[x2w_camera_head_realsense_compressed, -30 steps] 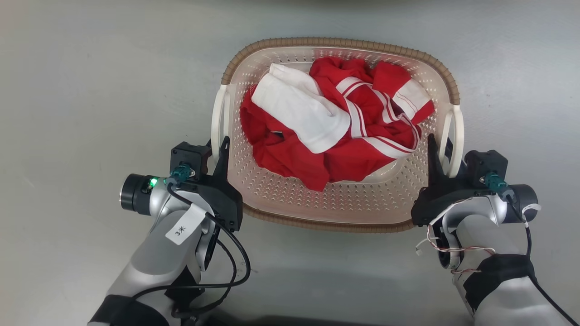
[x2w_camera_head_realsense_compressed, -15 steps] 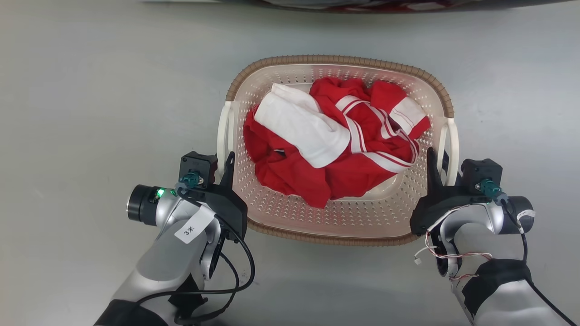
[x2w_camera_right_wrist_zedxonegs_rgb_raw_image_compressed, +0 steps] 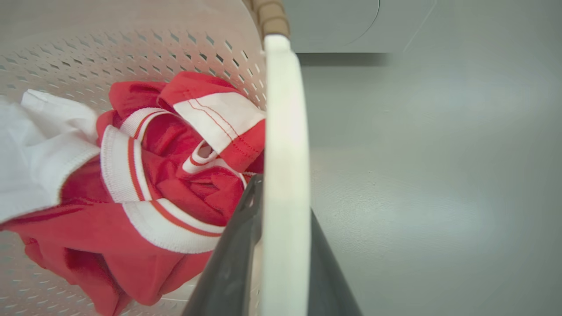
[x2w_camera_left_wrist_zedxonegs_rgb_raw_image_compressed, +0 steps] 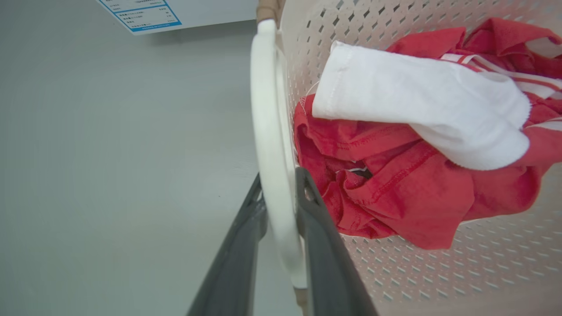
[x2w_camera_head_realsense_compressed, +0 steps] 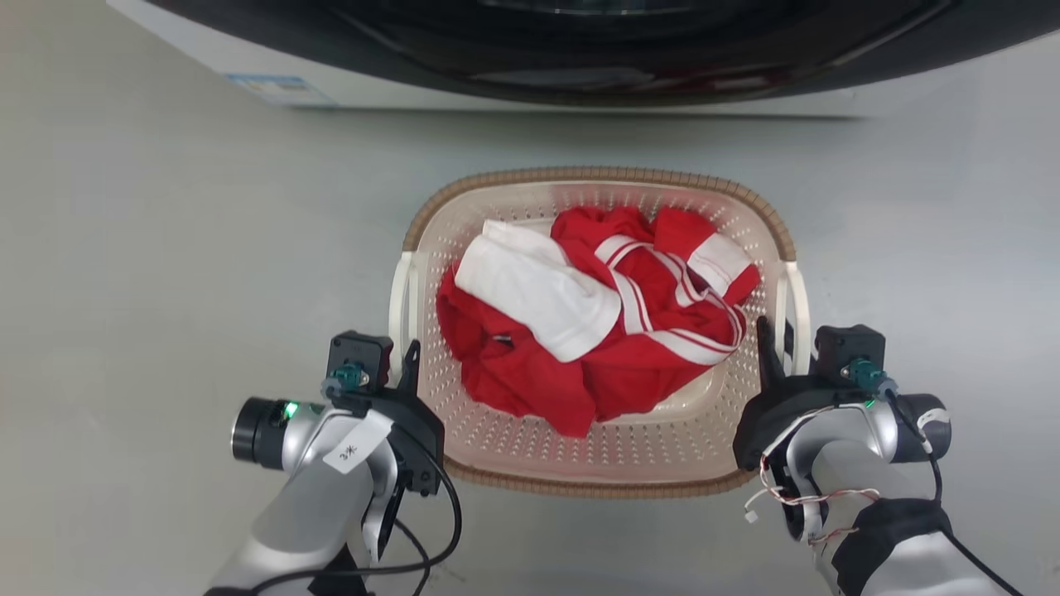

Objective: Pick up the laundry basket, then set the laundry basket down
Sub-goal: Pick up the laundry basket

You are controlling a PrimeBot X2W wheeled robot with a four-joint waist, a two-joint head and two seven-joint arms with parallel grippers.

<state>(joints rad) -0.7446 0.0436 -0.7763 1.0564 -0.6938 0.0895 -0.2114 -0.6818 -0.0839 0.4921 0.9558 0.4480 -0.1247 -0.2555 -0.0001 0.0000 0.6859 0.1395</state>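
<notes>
cream perforated basket [x2w_camera_head_realsense_compressed: 596,174] with a brown woven rim, holding red and white clothes [x2w_camera_head_realsense_compressed: 596,331], is between my arms near the washer [x2w_camera_head_realsense_compressed: 248,58]. i cannot tell if it touches the floor [x2w_camera_head_realsense_compressed: 166,248]. my left gripper [x2w_camera_head_realsense_compressed: 403,360] is clamped on its left handle [x2w_camera_left_wrist_zedxonegs_rgb_raw_image_compressed: 272,131], and my right gripper [x2w_camera_head_realsense_compressed: 774,339] on the right handle [x2w_camera_right_wrist_zedxonegs_rgb_raw_image_compressed: 285,153], fingers pointing forward.

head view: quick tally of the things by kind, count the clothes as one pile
laundry basket: 1
pile of red and white clothes: 1
grippers: 2, the left gripper and the right gripper, each shut on a white handle of the laundry basket
washing machine: 1
total: 5
</notes>
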